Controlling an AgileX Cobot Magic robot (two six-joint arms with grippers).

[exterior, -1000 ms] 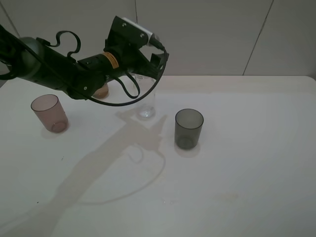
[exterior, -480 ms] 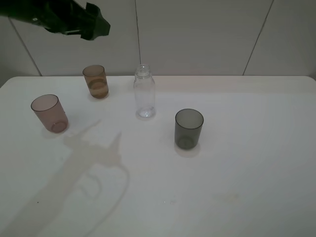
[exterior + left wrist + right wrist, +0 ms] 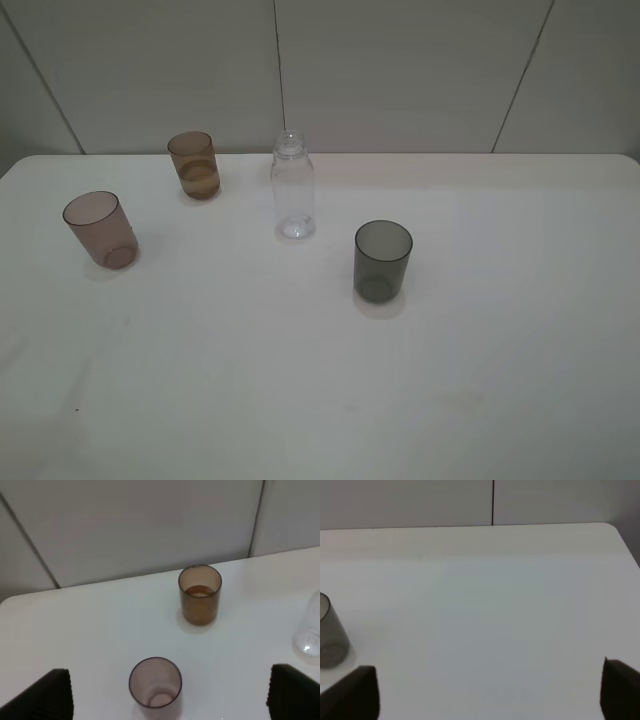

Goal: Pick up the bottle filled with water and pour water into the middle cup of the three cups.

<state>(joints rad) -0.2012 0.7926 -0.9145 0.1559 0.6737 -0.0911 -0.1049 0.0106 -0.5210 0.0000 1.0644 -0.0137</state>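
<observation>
Both grippers spread wide and empty; bottle upright on the table, untouched.

High view: neither gripper shows here. The bottle [image 3: 293, 187] stands upright, long axis vertical, open threaded neck up, clear and colourless. The amber cup [image 3: 194, 165] stands near it, the pink cup [image 3: 100, 229] and grey cup [image 3: 382, 261] farther off, all on the white table [image 3: 500, 330].
Left wrist view: the left gripper [image 3: 170, 692] has its fingers [image 3: 47, 695] wide apart, holding nothing. The pink cup sits between and just ahead of them, the amber cup farther ahead with liquid inside, the bottle's base beside one finger.
Right wrist view: the right gripper [image 3: 490, 690] is likewise spread, empty, above bare table; the grey cup stands just ahead of one finger [image 3: 355, 692].
</observation>
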